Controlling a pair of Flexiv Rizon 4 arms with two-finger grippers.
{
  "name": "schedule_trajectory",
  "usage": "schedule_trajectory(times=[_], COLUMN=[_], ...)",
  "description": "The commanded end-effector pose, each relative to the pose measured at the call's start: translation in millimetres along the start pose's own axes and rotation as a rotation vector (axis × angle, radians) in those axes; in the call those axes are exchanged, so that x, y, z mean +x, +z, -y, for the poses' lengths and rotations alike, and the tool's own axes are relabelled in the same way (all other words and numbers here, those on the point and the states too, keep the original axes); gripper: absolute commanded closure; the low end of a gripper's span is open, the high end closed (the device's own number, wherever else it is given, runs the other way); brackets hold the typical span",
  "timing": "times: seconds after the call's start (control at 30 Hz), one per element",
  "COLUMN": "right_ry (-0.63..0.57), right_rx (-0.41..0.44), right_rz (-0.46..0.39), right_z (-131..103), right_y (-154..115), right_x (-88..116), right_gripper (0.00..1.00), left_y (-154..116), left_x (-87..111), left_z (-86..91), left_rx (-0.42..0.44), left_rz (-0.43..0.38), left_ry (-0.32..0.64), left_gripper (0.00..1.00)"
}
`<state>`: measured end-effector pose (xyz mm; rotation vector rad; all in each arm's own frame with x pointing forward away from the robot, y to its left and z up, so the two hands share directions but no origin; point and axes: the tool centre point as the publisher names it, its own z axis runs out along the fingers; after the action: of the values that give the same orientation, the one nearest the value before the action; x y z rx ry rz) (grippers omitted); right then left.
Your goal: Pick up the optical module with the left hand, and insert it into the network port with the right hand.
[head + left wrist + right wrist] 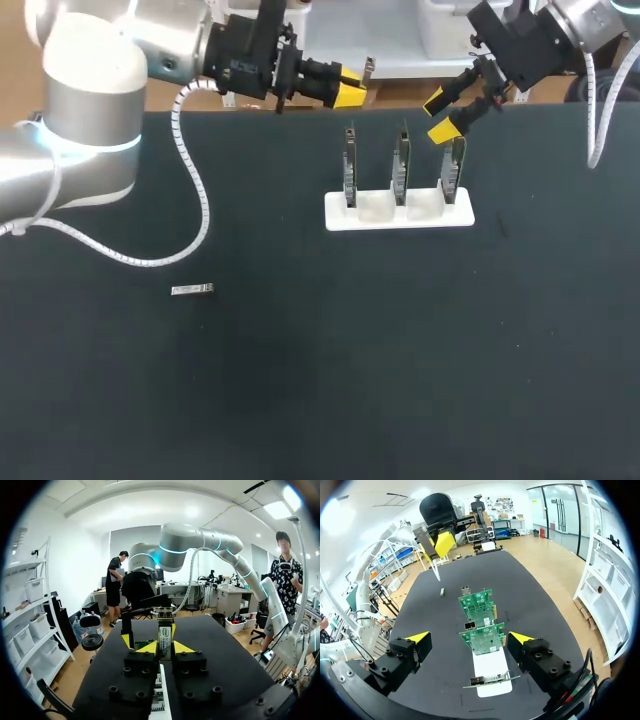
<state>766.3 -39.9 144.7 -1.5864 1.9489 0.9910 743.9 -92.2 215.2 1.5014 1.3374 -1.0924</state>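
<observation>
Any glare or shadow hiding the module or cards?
Head view: no glare on the black table; the optical module reads pale against it, the cards catch light on their metal edges. Right wrist view: cards evenly lit, module a small pale fleck beyond them.

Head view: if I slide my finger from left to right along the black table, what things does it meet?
Optical module → left circuit card → middle circuit card → right circuit card. The three cards stand upright in one white holder.
</observation>
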Motion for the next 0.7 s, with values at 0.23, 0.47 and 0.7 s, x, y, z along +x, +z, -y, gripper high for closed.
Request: schedule_trajectory(times=[0.23, 0.47, 0.7], right_ry=[-0.001, -0.001, -0.001], right_rx=[0.005, 0.005, 0.005], right_rz=[0.001, 0.001, 0.001], right_z=[-2.1, -2.1, -2.1], right_y=[0.2, 0.2, 0.2], right_x=[0.5, 0.5, 0.5], right_gripper=[0.00, 0.00, 0.00], left_y=[-13.2, -8.1, 10.3], left_x=[1.8, -8.1, -9.9], left_z=[1.7, 2.3, 0.1], left_rx=[-0.153, -0.207, -0.217], left_rz=[0.060, 0.098, 0.085], left_ry=[-0.016, -0.025, -0.020], left_gripper=[1.00, 1.00, 1.00])
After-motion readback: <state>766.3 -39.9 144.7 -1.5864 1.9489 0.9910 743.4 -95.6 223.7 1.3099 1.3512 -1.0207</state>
